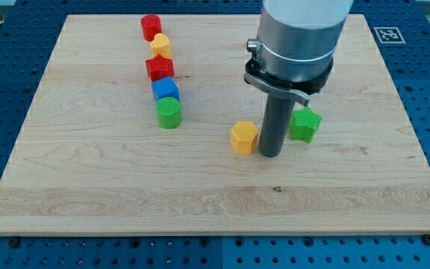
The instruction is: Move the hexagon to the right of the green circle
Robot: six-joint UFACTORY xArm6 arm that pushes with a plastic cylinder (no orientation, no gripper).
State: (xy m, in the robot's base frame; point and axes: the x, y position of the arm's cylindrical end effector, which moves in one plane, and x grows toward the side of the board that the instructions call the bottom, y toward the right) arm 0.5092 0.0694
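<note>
My tip (269, 154) seemingly touches the ridged yellow hexagon (243, 137)

1. My tip (269, 155) rests on the wooden board (88, 187), just beside the yellow hexagon (243, 137), at the hexagon's 3 o'clock.
2. A green star-like block (304, 124) sits near my tip at 2 o'clock.
3. The green circle (169, 113) lies well apart, at the hexagon's 10 o'clock.
4. From the green circle a close line runs toward 12 o'clock: blue block (165, 90), red star-like block (159, 68), yellow block (160, 45), red block (151, 27).
</note>
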